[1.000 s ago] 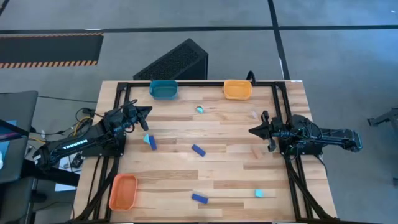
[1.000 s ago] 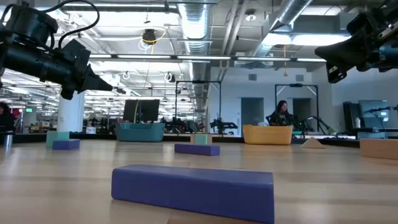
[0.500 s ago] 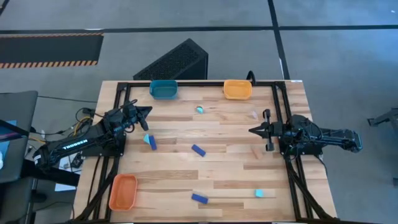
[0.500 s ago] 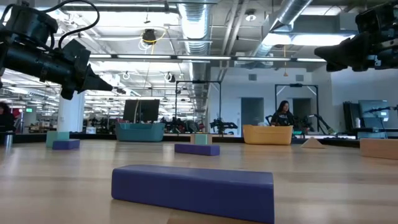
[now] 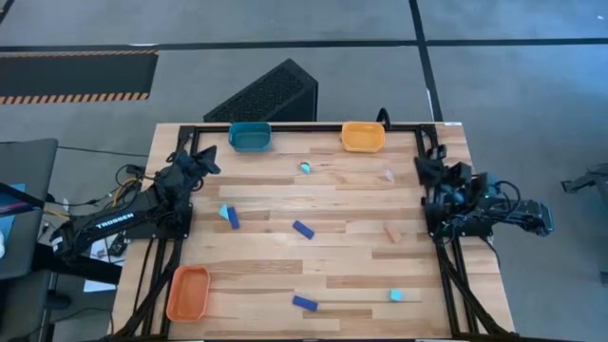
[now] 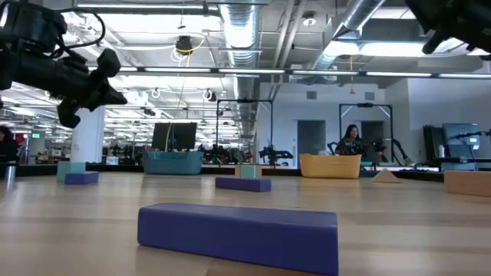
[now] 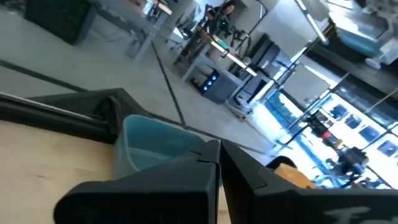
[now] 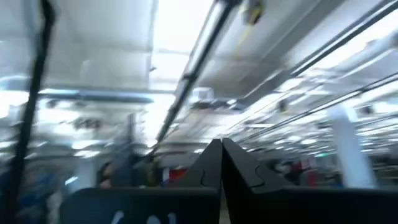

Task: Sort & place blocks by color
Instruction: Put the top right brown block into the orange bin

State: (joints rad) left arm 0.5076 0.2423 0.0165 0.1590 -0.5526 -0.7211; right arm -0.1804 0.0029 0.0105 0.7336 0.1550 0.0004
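Blocks lie scattered on the tabletop (image 5: 332,204): three dark blue bars (image 5: 303,229), all slanted, cyan chunks (image 5: 395,295), tan pieces (image 5: 391,233). Left gripper (image 5: 206,162) and right gripper (image 5: 421,172) hover with fingers clenched, empty.

Left pincer (image 5: 211,160) now swung toward far edge of bench (image 5: 332,275), tip nearer teal tray (image 5: 251,136) (fingers pressed together in its wrist view). Right pincer (image 5: 422,169) pulled back from bench middle, now over right frame rail, aimed up at ceiling. Tan block (image 5: 391,233) still lies exposed near right edge.
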